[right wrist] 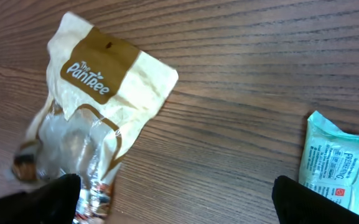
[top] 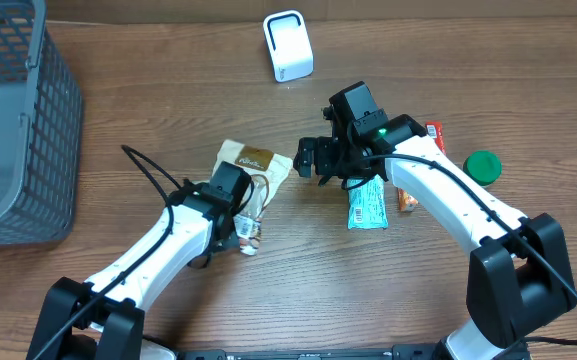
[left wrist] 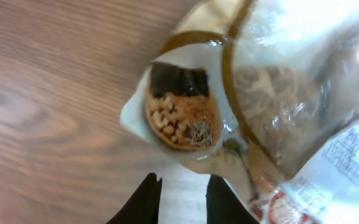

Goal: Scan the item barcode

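Looking from the front of the bench (top: 168, 90): the left gripper (left wrist: 182, 186) has its jaws slightly apart at the left edge of the snack bag (top: 253, 165), which lies flat just left of centre. The wrist view is blurry, so the bag's white label (left wrist: 347, 168) is unreadable. The clear window (left wrist: 291, 93) shows brownish bits I can't identify. The right gripper (right wrist: 179, 199) hovers just right of the bag, jaws wide apart with nothing between them. Its arm covers part of a teal packet (top: 368, 205) and most of an orange wrapper (top: 407, 200). A green lid (top: 483, 166) sits nearby. Further back there's a white box (top: 288, 46), plus a grey mesh basket (top: 28, 130) cut off at the left edge, its floor and sides showing.
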`<act>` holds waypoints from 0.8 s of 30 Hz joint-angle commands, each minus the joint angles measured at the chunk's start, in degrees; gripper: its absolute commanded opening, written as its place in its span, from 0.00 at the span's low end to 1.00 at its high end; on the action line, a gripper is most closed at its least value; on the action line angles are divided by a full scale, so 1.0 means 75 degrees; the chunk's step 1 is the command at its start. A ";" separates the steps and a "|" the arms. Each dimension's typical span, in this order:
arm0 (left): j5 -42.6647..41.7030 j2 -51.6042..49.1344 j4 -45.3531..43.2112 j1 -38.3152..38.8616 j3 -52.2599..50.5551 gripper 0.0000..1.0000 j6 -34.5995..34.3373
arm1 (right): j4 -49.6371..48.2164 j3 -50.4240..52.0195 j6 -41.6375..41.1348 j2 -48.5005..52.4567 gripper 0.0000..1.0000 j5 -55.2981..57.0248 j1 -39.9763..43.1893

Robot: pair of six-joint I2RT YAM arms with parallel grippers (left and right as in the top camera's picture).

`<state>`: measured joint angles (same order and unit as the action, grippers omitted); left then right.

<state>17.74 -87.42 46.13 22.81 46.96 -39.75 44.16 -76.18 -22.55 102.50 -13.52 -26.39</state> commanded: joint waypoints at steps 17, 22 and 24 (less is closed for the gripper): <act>-0.0766 -0.0032 -0.2192 -0.1667 -0.0041 0.35 0.0691 | -0.0023 -0.0131 -0.0023 -0.0026 1.00 0.0029 -0.0017; -0.1751 -0.0029 -0.2127 -0.2075 -0.0041 0.50 0.1425 | -0.0023 -0.0131 -0.0023 -0.0026 1.00 0.0029 -0.0017; -0.1970 -0.0029 -0.2040 -0.2165 -0.0041 0.52 0.1626 | -0.0023 -0.0131 -0.0023 -0.0026 1.00 0.0029 -0.0017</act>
<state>8.80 -87.42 30.39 7.44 46.81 -31.97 44.18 -76.18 -22.50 102.50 -13.52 -26.39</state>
